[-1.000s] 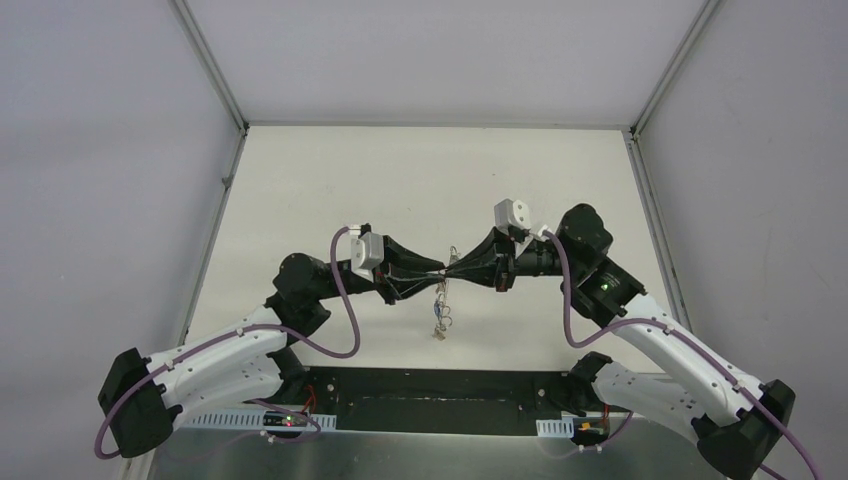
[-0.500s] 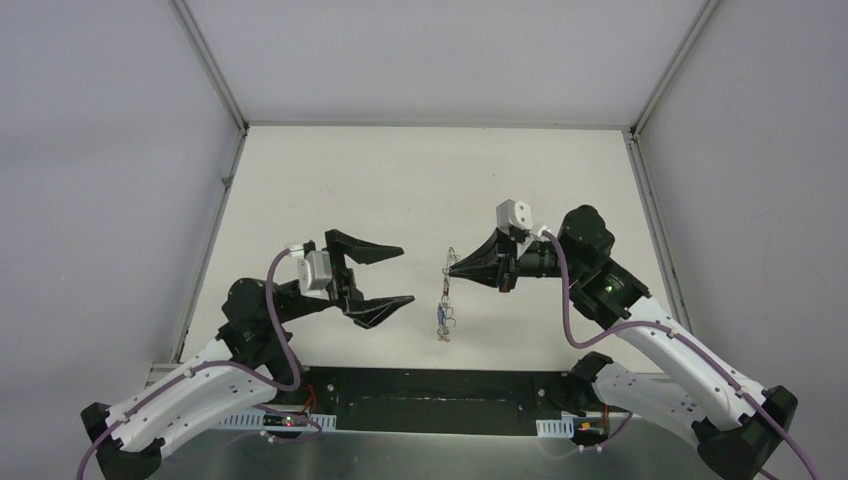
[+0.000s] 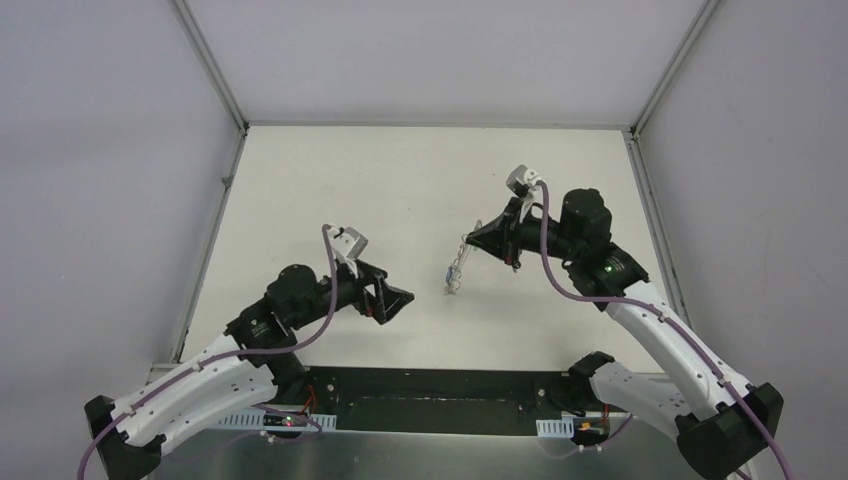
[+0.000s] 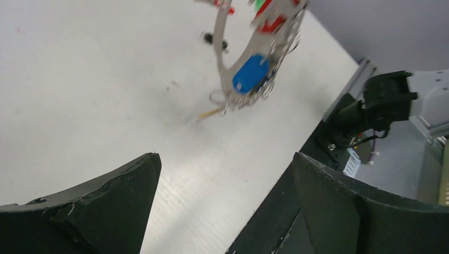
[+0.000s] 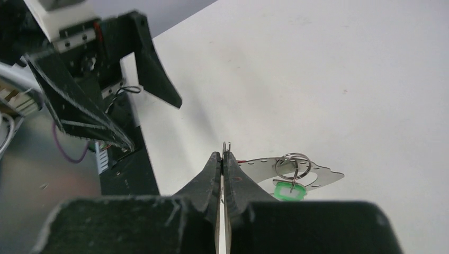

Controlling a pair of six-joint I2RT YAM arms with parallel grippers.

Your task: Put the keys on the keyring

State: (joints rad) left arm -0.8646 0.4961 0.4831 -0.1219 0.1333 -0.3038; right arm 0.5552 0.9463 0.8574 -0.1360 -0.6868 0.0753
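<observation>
Though blurred, keyring (image 4: pixel 219 53) seems flat metal.

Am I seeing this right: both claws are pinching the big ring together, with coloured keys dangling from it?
Not quite. Only the right gripper pinches the keyring, coloured keys dangling from it. The left gripper is open and clear of the ring, as the top external view shows.

1. I read the keyring (image 4: pixel 218 50) as thin, shiny silvery metal.
2. The keys (image 4: pixel 250 74) carry glossy plastic heads.
3. The table (image 4: pixel 79 79): matt white, smooth.
4. Fingers (image 4: pixel 106 211) of the left gripper (image 4: pixel 225 159): matt black plastic, scuffed edges.
</observation>
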